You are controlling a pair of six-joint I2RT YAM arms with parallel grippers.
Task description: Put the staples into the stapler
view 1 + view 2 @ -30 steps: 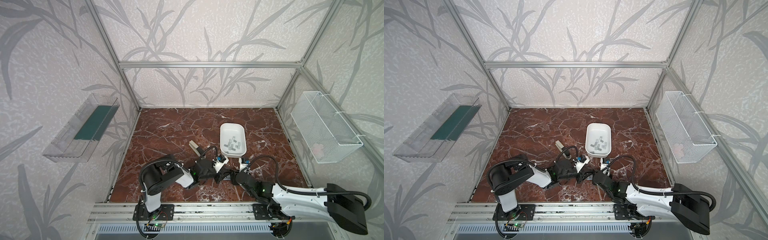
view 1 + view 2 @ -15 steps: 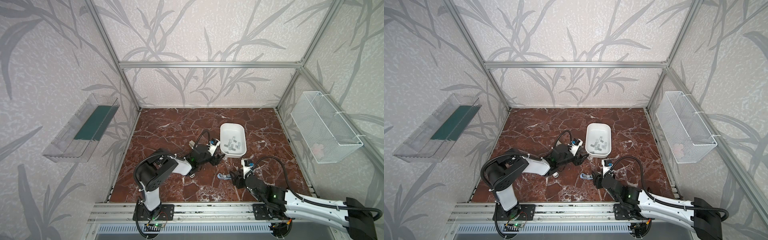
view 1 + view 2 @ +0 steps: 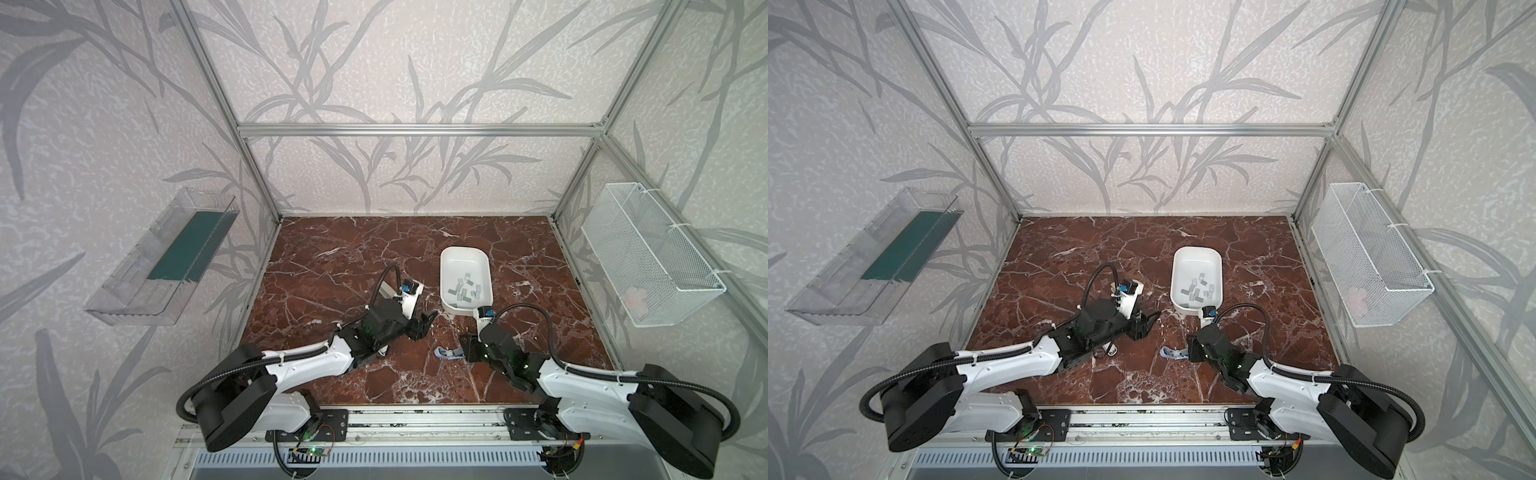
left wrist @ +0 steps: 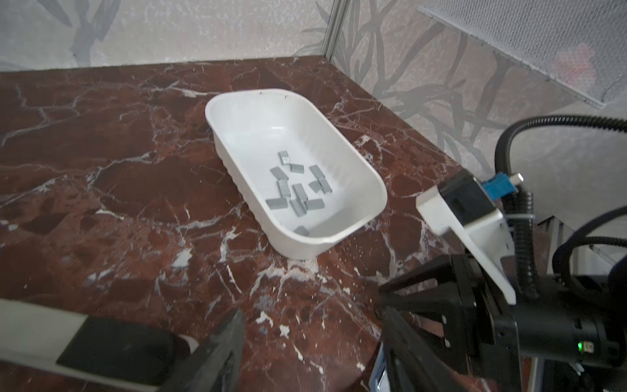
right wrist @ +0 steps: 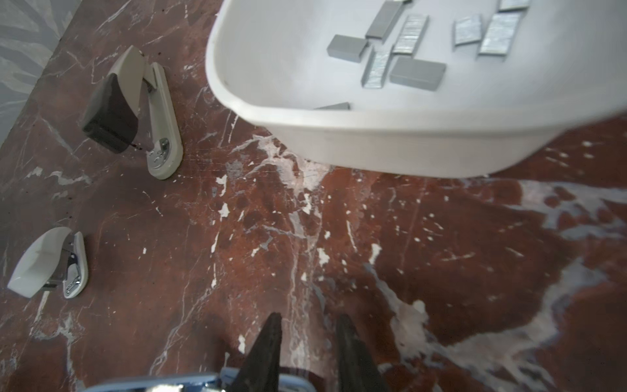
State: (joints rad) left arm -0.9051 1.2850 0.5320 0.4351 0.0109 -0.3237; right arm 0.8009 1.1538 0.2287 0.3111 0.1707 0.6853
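Observation:
Several grey staples (image 3: 465, 286) (image 4: 298, 193) (image 5: 403, 54) lie loose in a white tray (image 3: 442, 266) (image 4: 210, 112). A blue stapler (image 3: 446, 354) (image 3: 1169, 354) (image 5: 152, 385) lies on the marble in front of the tray. My right gripper (image 3: 466, 353) (image 5: 308, 325) sits at its right end, fingers a narrow gap apart, blue showing low between them. Whether they press it I cannot tell. My left gripper (image 3: 424, 322) (image 3: 1146, 322) (image 4: 314, 319) stands open and empty, left of the tray's near end.
A grey and black stapler (image 5: 132, 112) (image 3: 386, 286) lies left of the tray, mostly hidden by the left arm in both top views. A small white stapler (image 5: 47, 264) (image 3: 1111, 351) lies nearer the front. A wire basket (image 3: 648, 257) and a clear shelf (image 3: 166, 257) hang on the side walls.
The two grippers, together at the front middle a second ago, have drawn apart. The left one opened and swung toward the tray. The blue stapler now lies on the marble by the right gripper.

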